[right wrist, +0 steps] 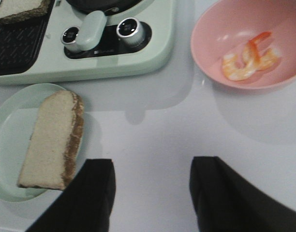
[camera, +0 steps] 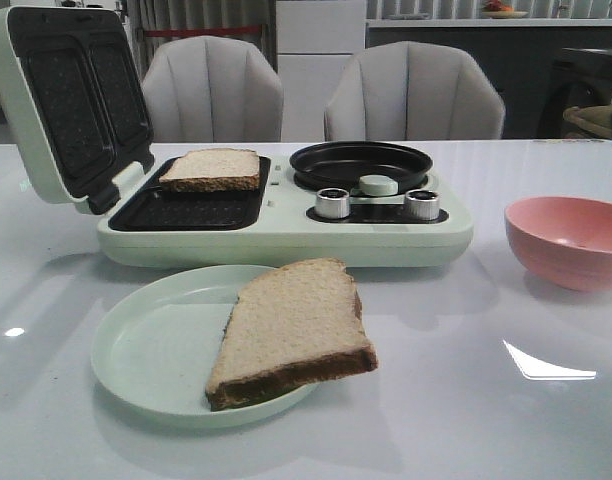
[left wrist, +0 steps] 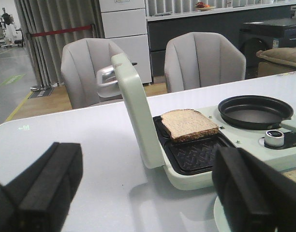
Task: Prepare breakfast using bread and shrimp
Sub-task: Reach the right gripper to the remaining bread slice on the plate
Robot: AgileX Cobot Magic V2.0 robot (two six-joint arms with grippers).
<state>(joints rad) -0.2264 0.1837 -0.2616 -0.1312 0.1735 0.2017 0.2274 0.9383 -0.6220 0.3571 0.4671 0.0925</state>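
Observation:
One bread slice [camera: 212, 168] lies on the black grill plate of the pale green breakfast maker [camera: 286, 235], whose lid stands open; it also shows in the left wrist view [left wrist: 189, 124]. The second bread slice [camera: 291, 330] lies on a pale green plate [camera: 146, 350], jutting over its rim; it also shows in the right wrist view [right wrist: 53, 137]. Shrimp [right wrist: 248, 58] lie in a pink bowl [right wrist: 220, 29]. My left gripper [left wrist: 148, 193] is open and empty over the table beside the maker. My right gripper [right wrist: 153, 193] is open and empty above bare table between plate and bowl.
The maker has a round black pan [camera: 361, 163], two metal knobs [camera: 332, 202] and a pale green handle knob [camera: 378, 184]. The pink bowl [camera: 569, 240] stands at the right. Two grey chairs [camera: 214, 90] stand behind the white table.

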